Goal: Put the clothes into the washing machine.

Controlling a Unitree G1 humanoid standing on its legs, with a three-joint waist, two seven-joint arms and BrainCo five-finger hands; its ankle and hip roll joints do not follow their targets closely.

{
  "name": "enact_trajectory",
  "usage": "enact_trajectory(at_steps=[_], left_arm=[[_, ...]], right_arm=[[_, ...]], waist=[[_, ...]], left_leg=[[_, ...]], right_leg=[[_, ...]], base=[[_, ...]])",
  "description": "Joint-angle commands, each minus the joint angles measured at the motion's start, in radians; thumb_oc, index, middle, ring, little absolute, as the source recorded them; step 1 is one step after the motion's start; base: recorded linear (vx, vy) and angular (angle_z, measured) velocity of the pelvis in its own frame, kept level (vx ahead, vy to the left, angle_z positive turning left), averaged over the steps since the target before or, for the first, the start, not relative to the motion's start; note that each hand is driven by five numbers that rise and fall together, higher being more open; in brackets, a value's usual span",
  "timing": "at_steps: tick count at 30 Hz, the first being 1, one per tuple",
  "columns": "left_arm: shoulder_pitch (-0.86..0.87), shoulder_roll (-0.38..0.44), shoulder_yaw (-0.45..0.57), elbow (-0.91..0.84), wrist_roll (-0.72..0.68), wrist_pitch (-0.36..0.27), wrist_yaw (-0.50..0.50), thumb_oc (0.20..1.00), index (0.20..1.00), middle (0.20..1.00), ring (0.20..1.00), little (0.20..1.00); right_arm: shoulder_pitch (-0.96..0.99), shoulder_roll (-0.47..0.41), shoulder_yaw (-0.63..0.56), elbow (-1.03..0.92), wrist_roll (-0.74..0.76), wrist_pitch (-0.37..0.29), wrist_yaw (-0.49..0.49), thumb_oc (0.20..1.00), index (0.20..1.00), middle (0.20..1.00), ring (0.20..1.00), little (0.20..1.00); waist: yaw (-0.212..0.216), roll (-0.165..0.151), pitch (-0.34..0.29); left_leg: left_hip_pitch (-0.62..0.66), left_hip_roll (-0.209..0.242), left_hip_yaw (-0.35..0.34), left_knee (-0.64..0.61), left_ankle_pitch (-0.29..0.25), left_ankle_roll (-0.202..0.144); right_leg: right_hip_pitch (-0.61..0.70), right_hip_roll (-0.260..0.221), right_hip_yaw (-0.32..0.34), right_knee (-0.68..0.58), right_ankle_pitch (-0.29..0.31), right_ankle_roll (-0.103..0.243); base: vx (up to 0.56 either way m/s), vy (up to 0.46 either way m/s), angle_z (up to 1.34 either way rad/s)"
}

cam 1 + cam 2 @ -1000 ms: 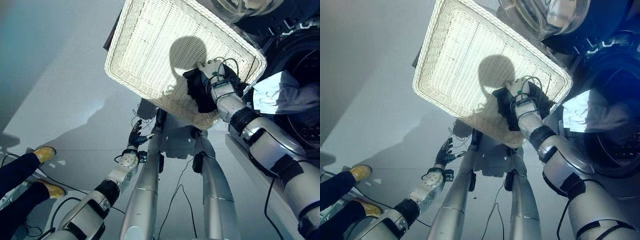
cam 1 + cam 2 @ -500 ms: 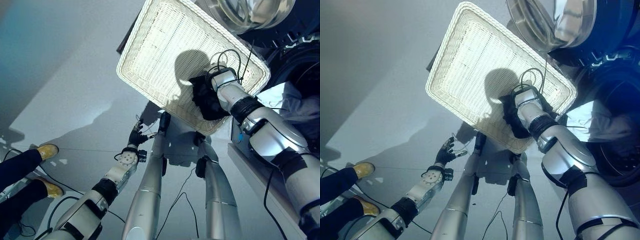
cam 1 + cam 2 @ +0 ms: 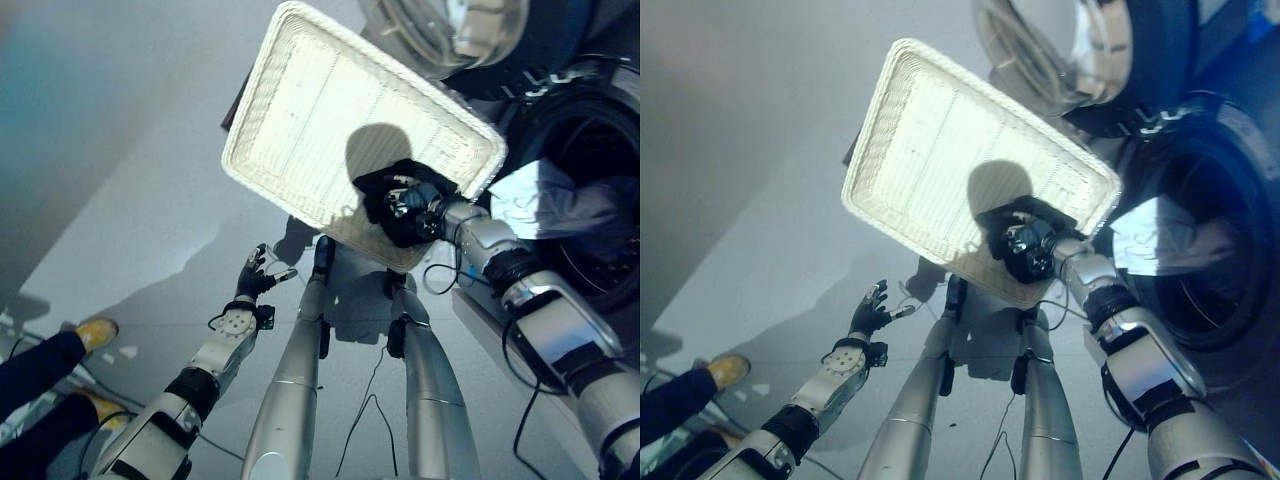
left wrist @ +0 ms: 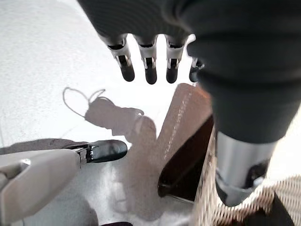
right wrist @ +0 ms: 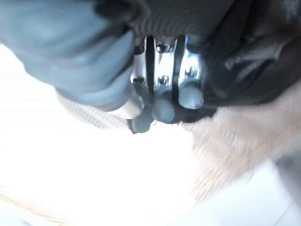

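A black garment [image 3: 385, 190] lies in the near right corner of the white wicker basket [image 3: 320, 110]. My right hand [image 3: 412, 198] is in the basket with its fingers [image 5: 164, 101] curled into the black garment [image 5: 244, 61], dark fabric bunched round them. A pale cloth [image 3: 535, 195] hangs in the round opening of the washing machine [image 3: 600, 170] to the right of the basket. My left hand [image 3: 252, 275] hangs low over the floor, left of the basket, with its fingers [image 4: 146, 70] straight and its thumb [image 4: 101, 150] apart, holding nothing.
The machine's glass door [image 3: 445, 30] stands swung out above the basket's far edge. A person's leg with a yellow shoe [image 3: 92, 333] is at the lower left on the grey floor [image 3: 120, 200]. The basket's near rim [image 4: 225, 212] lies just beyond my left hand.
The camera has shifted. My right hand has turned and closed deeper into the black garment at the basket's near corner. My left hand has risen slightly, fingers spread.
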Motion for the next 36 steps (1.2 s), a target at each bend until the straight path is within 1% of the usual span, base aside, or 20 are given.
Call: enact_trajectory(at_steps=[1, 6, 8, 11, 13, 14, 15, 17, 18, 19, 20, 21, 22, 24, 25, 26, 28, 31, 32, 36], left_arm=[[0.045, -0.044, 0.026, 0.008, 0.038, -0.056, 0.014, 1.0, 1.0, 1.0, 1.0, 1.0], [0.055, -0.063, 0.022, 0.02, 0.05, -0.075, 0.038, 1.0, 1.0, 1.0, 1.0, 1.0], [0.056, -0.064, 0.019, 0.023, 0.05, -0.076, 0.044, 1.0, 1.0, 1.0, 1.0, 1.0], [0.058, -0.062, 0.021, 0.019, 0.045, -0.076, 0.043, 1.0, 1.0, 1.0, 1.0, 1.0], [0.059, -0.063, 0.017, 0.016, 0.045, -0.076, 0.043, 1.0, 1.0, 1.0, 1.0, 1.0], [0.06, -0.063, 0.014, 0.013, 0.045, -0.076, 0.042, 1.0, 1.0, 1.0, 1.0, 1.0], [0.058, -0.061, 0.012, 0.009, 0.042, -0.071, 0.043, 1.0, 1.0, 1.0, 1.0, 1.0], [0.058, -0.061, 0.012, 0.009, 0.042, -0.071, 0.043, 1.0, 1.0, 1.0, 1.0, 1.0], [0.058, -0.062, 0.011, 0.006, 0.044, -0.071, 0.048, 1.0, 1.0, 1.0, 1.0, 1.0], [0.06, -0.065, 0.013, 0.006, 0.045, -0.072, 0.05, 1.0, 1.0, 1.0, 1.0, 1.0], [0.061, -0.066, 0.014, 0.004, 0.045, -0.072, 0.052, 1.0, 1.0, 1.0, 1.0, 1.0], [0.065, -0.07, 0.013, -0.003, 0.043, -0.073, 0.061, 1.0, 1.0, 1.0, 1.0, 1.0], [0.069, -0.072, 0.013, -0.003, 0.042, -0.078, 0.063, 1.0, 1.0, 1.0, 1.0, 1.0], [0.077, -0.076, 0.02, -0.006, 0.046, -0.08, 0.065, 1.0, 1.0, 1.0, 1.0, 1.0], [0.078, -0.076, 0.021, -0.006, 0.043, -0.08, 0.065, 1.0, 1.0, 1.0, 1.0, 1.0], [0.076, -0.079, 0.023, 0.002, 0.042, -0.084, 0.064, 1.0, 1.0, 1.0, 1.0, 1.0], [0.075, -0.081, 0.027, 0.018, 0.041, -0.094, 0.056, 1.0, 1.0, 1.0, 1.0, 1.0], [0.067, -0.077, 0.03, 0.036, 0.037, -0.101, 0.043, 1.0, 1.0, 1.0, 1.0, 1.0], [0.058, -0.08, 0.032, 0.053, 0.034, -0.107, 0.037, 1.0, 1.0, 1.0, 1.0, 1.0], [0.036, -0.07, 0.023, 0.078, 0.02, -0.113, 0.026, 1.0, 1.0, 1.0, 1.0, 1.0]], right_arm=[[0.029, -0.02, -0.033, -0.068, 0.276, -0.038, 0.067, 0.2, 0.2, 0.2, 0.2, 0.2], [0.116, -0.002, -0.079, -0.135, 0.369, -0.059, 0.051, 0.2, 0.2, 0.2, 0.2, 0.2], [0.142, -0.006, -0.086, -0.155, 0.362, -0.063, 0.049, 0.2, 0.2, 0.2, 0.2, 0.2], [0.153, -0.012, -0.081, -0.17, 0.325, -0.076, 0.055, 0.2, 0.2, 0.2, 0.2, 0.2], [0.156, -0.018, -0.066, -0.188, 0.274, -0.105, 0.075, 0.2, 0.2, 0.2, 0.2, 0.2], [0.155, -0.025, -0.047, -0.212, 0.184, -0.178, 0.055, 0.2, 0.2, 0.2, 0.2, 0.2], [0.149, -0.03, -0.038, -0.232, 0.138, -0.236, 0.003, 0.95, 0.95, 0.95, 0.95, 0.95], [0.15, -0.03, -0.038, -0.233, 0.137, -0.236, 0.002, 0.95, 0.95, 0.95, 0.95, 0.95], [0.144, -0.036, -0.029, -0.259, 0.004, -0.317, -0.072, 1.0, 1.0, 1.0, 1.0, 1.0], [0.143, -0.04, -0.023, -0.276, -0.08, -0.355, -0.116, 1.0, 1.0, 1.0, 1.0, 1.0], [0.144, -0.04, -0.02, -0.286, -0.13, -0.371, -0.135, 1.0, 1.0, 1.0, 1.0, 1.0], [0.135, -0.056, 0.011, -0.346, -0.399, -0.433, -0.284, 1.0, 1.0, 1.0, 1.0, 1.0], [0.129, -0.069, 0.038, -0.388, -0.586, -0.444, -0.392, 1.0, 1.0, 1.0, 1.0, 1.0], [0.11, -0.097, 0.078, -0.448, -0.881, -0.42, -0.546, 1.0, 1.0, 1.0, 1.0, 1.0], [0.108, -0.1, 0.083, -0.454, -0.931, -0.412, -0.569, 1.0, 1.0, 1.0, 1.0, 1.0], [0.094, -0.118, 0.112, -0.476, -1.062, -0.375, -0.623, 1.0, 1.0, 1.0, 1.0, 1.0], [0.072, -0.142, 0.155, -0.493, -1.176, -0.325, -0.676, 1.0, 1.0, 1.0, 1.0, 1.0], [0.05, -0.157, 0.189, -0.479, -1.258, -0.289, -0.707, 1.0, 1.0, 1.0, 1.0, 1.0], [0.03, -0.167, 0.217, -0.462, -1.298, -0.259, -0.721, 1.0, 1.0, 1.0, 1.0, 1.0], [-0.014, -0.183, 0.289, -0.391, -1.342, -0.191, -0.741, 1.0, 1.0, 1.0, 1.0, 1.0]], waist=[[-0.008, 0.029, 0.028], [-0.045, 0.032, 0.028], [-0.06, 0.032, 0.028], [-0.065, 0.032, 0.028], [-0.069, 0.032, 0.028], [-0.071, 0.033, 0.028], [-0.072, 0.033, 0.028], [-0.072, 0.033, 0.028], [-0.074, 0.034, 0.028], [-0.074, 0.034, 0.028], [-0.074, 0.034, 0.028], [-0.076, 0.034, 0.028], [-0.076, 0.035, 0.028], [-0.074, 0.036, 0.028], [-0.074, 0.036, 0.028], [-0.072, 0.036, 0.028], [-0.069, 0.036, 0.028], [-0.064, 0.034, 0.028], [-0.06, 0.033, 0.028], [-0.049, 0.03, 0.028]], left_leg=[[0.021, -0.073, 0.044, 0.084, -0.113, 0.024], [0.042, -0.078, 0.072, 0.1, -0.134, 0.031], [0.053, -0.081, 0.083, 0.109, -0.143, 0.034], [0.054, -0.083, 0.086, 0.114, -0.147, 0.036], [0.058, -0.083, 0.09, 0.117, -0.15, 0.036], [0.059, -0.084, 0.093, 0.117, -0.149, 0.037], [0.059, -0.083, 0.095, 0.118, -0.148, 0.035], [0.059, -0.083, 0.095, 0.118, -0.148, 0.035], [0.056, -0.082, 0.1, 0.115, -0.146, 0.036], [0.056, -0.081, 0.101, 0.112, -0.144, 0.036], [0.055, -0.081, 0.102, 0.111, -0.143, 0.035], [0.05, -0.081, 0.104, 0.106, -0.139, 0.036], [0.045, -0.082, 0.105, 0.104, -0.136, 0.037], [0.04, -0.082, 0.104, 0.099, -0.132, 0.04], [0.039, -0.082, 0.103, 0.098, -0.132, 0.04], [0.036, -0.082, 0.102, 0.098, -0.13, 0.041], [0.034, -0.082, 0.1, 0.097, -0.13, 0.042], [0.03, -0.081, 0.096, 0.096, -0.129, 0.042], [0.03, -0.081, 0.094, 0.091, -0.126, 0.042], [0.025, -0.079, 0.086, 0.081, -0.121, 0.039]], right_leg=[[0.017, 0.016, -0.023, -0.055, 0.059, 0.087], [0.025, 0.022, 0.008, -0.056, 0.066, 0.087], [0.031, 0.026, 0.023, -0.058, 0.068, 0.086], [0.034, 0.027, 0.029, -0.059, 0.07, 0.085], [0.038, 0.027, 0.034, -0.062, 0.069, 0.085], [0.04, 0.027, 0.035, -0.064, 0.07, 0.084], [0.042, 0.025, 0.034, -0.065, 0.07, 0.085], [0.042, 0.025, 0.034, -0.065, 0.07, 0.085], [0.041, 0.025, 0.033, -0.066, 0.069, 0.085], [0.042, 0.025, 0.032, -0.067, 0.068, 0.086], [0.042, 0.025, 0.032, -0.067, 0.068, 0.086], [0.038, 0.026, 0.03, -0.067, 0.066, 0.085], [0.035, 0.027, 0.028, -0.067, 0.065, 0.085], [0.034, 0.027, 0.026, -0.065, 0.061, 0.087], [0.033, 0.027, 0.026, -0.064, 0.06, 0.087], [0.033, 0.027, 0.023, -0.062, 0.057, 0.088], [0.032, 0.025, 0.019, -0.058, 0.052, 0.09], [0.032, 0.024, 0.015, -0.055, 0.049, 0.092], [0.033, 0.023, 0.012, -0.056, 0.048, 0.094], [0.034, 0.02, 0.003, -0.06, 0.046, 0.098]], base=[[0.0, 0.054, -0.21], [0.0, 0.041, -0.21], [0.01, 0.042, -0.15], [0.01, 0.026, -0.2], [0.01, 0.027, -0.11], [0.0, 0.0, 0.0], [0.0, 0.0, 0.0], [0.01, 0.016, -0.04], [0.01, 0.037, -0.03], [0.01, 0.041, 0.0], [0.01, 0.045, -0.01], [0.0, 0.049, -0.01], [-0.01, 0.057, -0.02], [-0.01, 0.037, -0.01], [-0.01, 0.031, -0.01], [0.0, 0.0, 0.0], [0.0, 0.0, 0.0], [-0.01, 0.005, 0.05], [-0.01, -0.005, 0.04], [0.0, -0.009, 0.02]])
